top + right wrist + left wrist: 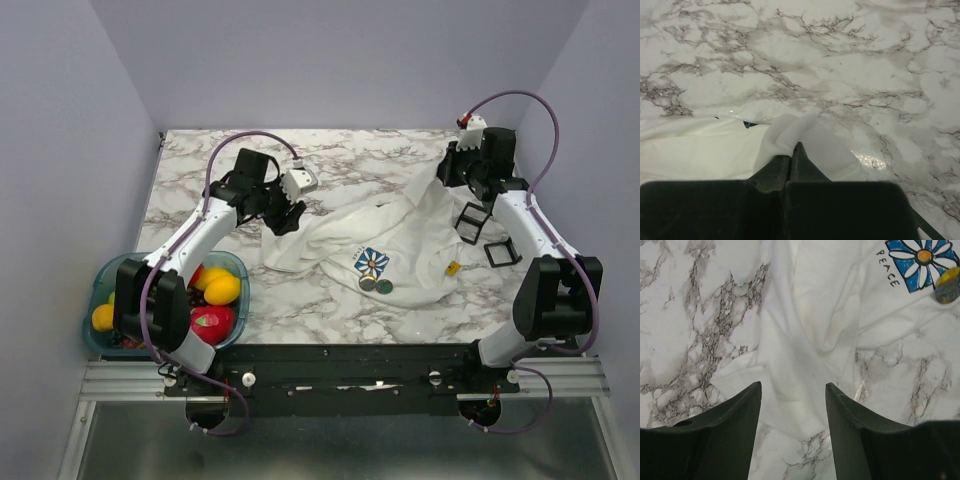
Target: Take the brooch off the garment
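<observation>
The white garment (420,240) lies crumpled on the marble table, right of centre. It bears a blue diamond print with a white daisy (372,262) and the word PEACE. Just below the print sits the small round brooch (367,284), with a second round dark badge (385,287) beside it. My left gripper (285,218) is open and empty over the garment's left edge (815,315). Its jaws (793,385) frame a cloth fold, and one blue-and-yellow round badge (947,285) shows at the upper right. My right gripper (447,175) is shut (792,150) on a fold of the garment (785,132) at its far right corner.
Two black square frames (472,222) (502,252) lie right of the garment, beside the right arm. A small yellow piece (452,268) lies on the cloth. A teal bowl (100,275) of toy fruit stands at the near left by the left arm's base.
</observation>
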`<state>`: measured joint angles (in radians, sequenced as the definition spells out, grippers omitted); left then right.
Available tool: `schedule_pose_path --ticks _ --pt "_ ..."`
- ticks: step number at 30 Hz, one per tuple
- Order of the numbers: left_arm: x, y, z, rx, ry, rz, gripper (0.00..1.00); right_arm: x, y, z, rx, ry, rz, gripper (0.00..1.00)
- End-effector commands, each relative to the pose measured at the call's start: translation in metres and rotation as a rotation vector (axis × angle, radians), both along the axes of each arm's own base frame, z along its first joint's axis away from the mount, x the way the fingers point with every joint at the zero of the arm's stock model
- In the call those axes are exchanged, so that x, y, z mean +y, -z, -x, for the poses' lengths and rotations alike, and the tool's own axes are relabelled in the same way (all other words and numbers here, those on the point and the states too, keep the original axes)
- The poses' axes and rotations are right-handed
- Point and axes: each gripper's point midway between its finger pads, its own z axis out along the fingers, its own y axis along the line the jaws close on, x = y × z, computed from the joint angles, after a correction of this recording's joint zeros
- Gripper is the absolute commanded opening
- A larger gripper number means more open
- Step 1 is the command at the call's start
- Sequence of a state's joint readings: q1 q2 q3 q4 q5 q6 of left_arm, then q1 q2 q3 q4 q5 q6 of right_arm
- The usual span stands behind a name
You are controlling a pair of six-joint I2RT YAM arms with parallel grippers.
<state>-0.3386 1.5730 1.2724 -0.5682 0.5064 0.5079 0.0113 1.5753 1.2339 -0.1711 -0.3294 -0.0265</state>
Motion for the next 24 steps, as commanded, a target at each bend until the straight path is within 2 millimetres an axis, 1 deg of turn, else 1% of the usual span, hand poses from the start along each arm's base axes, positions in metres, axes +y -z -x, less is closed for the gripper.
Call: schedule_pose_path --ticks 1,2,4,5,6,7,8,9,10,11,12,13,14,15,16,17,18,19,20,21,22,23,24 --pt "0.012 0.041 0.035 0.088 0.133 -0.114 0.61 0.009 -0.028 -0.005 -0.059 -0.021 -0.067 0.01" --pt "0.015 0.049 0.041 0.131 0.134 -0.135 0.6 0.01 -0.025 -0.004 -0.046 -0.024 -0.069 0.01" --pt "0.014 0.057 0.043 0.172 0.131 -0.14 0.58 0.01 -0.025 -0.003 -0.043 -0.027 -0.071 0.01" --pt "0.01 0.055 0.041 0.17 0.113 -0.115 0.58 0.01 -0.023 -0.003 -0.037 -0.027 -0.071 0.01" --pt "0.007 0.059 0.042 0.171 0.098 -0.108 0.59 0.01 -0.024 -0.002 -0.038 -0.026 -0.07 0.01" --pt "0.006 0.06 0.038 0.16 0.065 -0.106 0.6 0.009 -0.022 -0.002 -0.036 -0.023 -0.071 0.01" --pt "-0.003 0.06 0.029 0.134 0.024 -0.085 0.6 0.01 -0.022 -0.001 -0.036 -0.024 -0.071 0.01" --pt "-0.005 0.064 0.026 0.136 0.001 -0.086 0.61 0.01 -0.018 0.001 -0.028 -0.022 -0.071 0.01" --pt "-0.007 0.072 0.022 0.154 -0.016 -0.093 0.61 0.01 -0.017 0.003 -0.024 -0.022 -0.073 0.01" --pt "-0.009 0.075 0.018 0.164 -0.028 -0.086 0.61 0.01 -0.017 0.004 -0.024 -0.022 -0.073 0.01" --pt "-0.014 0.072 0.012 0.18 -0.06 -0.067 0.61 0.01 -0.013 0.006 -0.015 -0.022 -0.073 0.01" --pt "-0.015 0.084 0.009 0.216 -0.073 -0.078 0.61 0.01 -0.014 0.008 -0.018 -0.022 -0.073 0.01" --pt "-0.015 0.09 0.01 0.244 -0.075 -0.089 0.59 0.009 -0.013 0.009 -0.016 -0.022 -0.07 0.01" --pt "-0.017 0.089 0.004 0.239 -0.069 -0.096 0.55 0.009 -0.011 0.01 -0.015 -0.02 -0.064 0.01" --pt "-0.015 0.1 0.002 0.262 -0.065 -0.119 0.45 0.008 -0.009 0.012 -0.012 -0.014 -0.062 0.01" --pt "-0.01 0.104 0.001 0.27 -0.072 -0.149 0.4 0.007 -0.011 0.013 -0.015 -0.012 -0.06 0.01" --pt "-0.006 0.101 -0.006 0.26 -0.077 -0.152 0.34 0.007 -0.01 0.014 -0.016 -0.012 -0.056 0.01" --pt "-0.002 0.102 -0.01 0.25 -0.064 -0.16 0.21 0.006 -0.007 0.016 -0.011 -0.011 -0.054 0.01" --pt "0.002 0.1 -0.011 0.253 -0.059 -0.156 0.15 0.006 -0.01 0.016 -0.019 -0.01 -0.053 0.01" --pt "0.004 0.091 -0.019 0.232 -0.056 -0.144 0.1 0.006 -0.01 0.017 -0.02 -0.007 -0.052 0.01" --pt "0.013 0.085 -0.026 0.218 -0.072 -0.141 0.0 0.005 -0.008 0.017 -0.016 -0.005 -0.052 0.01" --pt "0.019 0.081 -0.029 0.207 -0.065 -0.146 0.0 0.005 -0.008 0.018 -0.018 -0.006 -0.05 0.01" --pt "0.022 0.069 -0.04 0.177 -0.071 -0.139 0.0 0.005 -0.006 0.018 -0.014 -0.004 -0.052 0.01"
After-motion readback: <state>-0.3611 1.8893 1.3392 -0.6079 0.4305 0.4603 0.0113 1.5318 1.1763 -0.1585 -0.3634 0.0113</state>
